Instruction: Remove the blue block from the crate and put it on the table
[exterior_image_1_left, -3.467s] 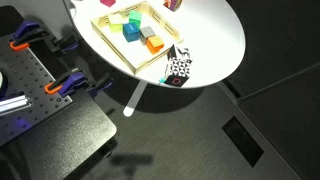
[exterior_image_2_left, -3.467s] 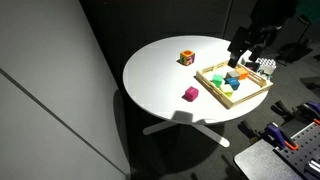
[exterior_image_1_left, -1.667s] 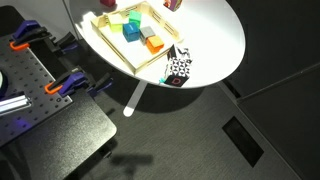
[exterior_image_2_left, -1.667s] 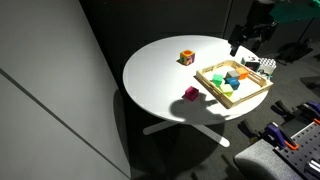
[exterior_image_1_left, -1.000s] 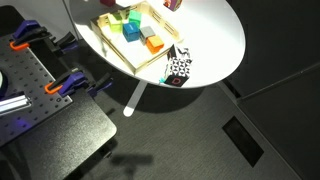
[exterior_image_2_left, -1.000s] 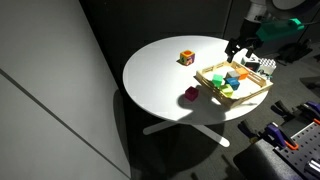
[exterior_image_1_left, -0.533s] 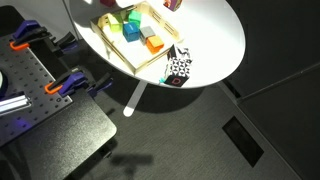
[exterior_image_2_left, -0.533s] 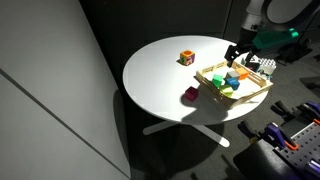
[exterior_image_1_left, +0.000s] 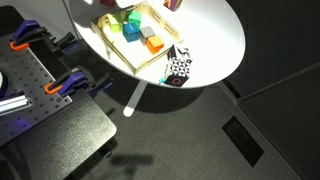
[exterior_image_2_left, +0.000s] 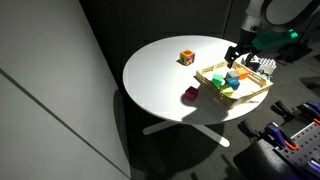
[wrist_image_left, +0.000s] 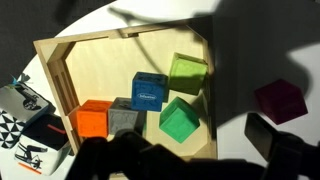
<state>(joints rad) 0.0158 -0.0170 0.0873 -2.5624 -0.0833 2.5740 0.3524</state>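
Note:
The blue block (wrist_image_left: 148, 91) lies in the crate (wrist_image_left: 95, 60) among a green block (wrist_image_left: 178, 120), a yellow-green block (wrist_image_left: 186, 73), a grey block (wrist_image_left: 124, 117) and an orange block (wrist_image_left: 91, 119). It also shows in both exterior views (exterior_image_1_left: 131, 32) (exterior_image_2_left: 232, 79). The crate (exterior_image_2_left: 215, 84) sits near the edge of the round white table (exterior_image_2_left: 160, 75). My gripper (exterior_image_2_left: 237, 54) hangs above the crate's far side. In the wrist view my gripper (wrist_image_left: 190, 160) is open and empty, with its dark fingers at the bottom of the frame.
A magenta block (exterior_image_2_left: 190, 94) lies on the table just outside the crate. An orange-red block (exterior_image_2_left: 186, 58) sits farther off. A black-and-white patterned cube (exterior_image_1_left: 178, 68) stands by the crate at the table's edge. A dark bench with orange clamps (exterior_image_1_left: 40, 80) is beside the table.
My gripper has come down from higher up towards the crate. Over the last half second it has hardly moved. The blocks have not moved.

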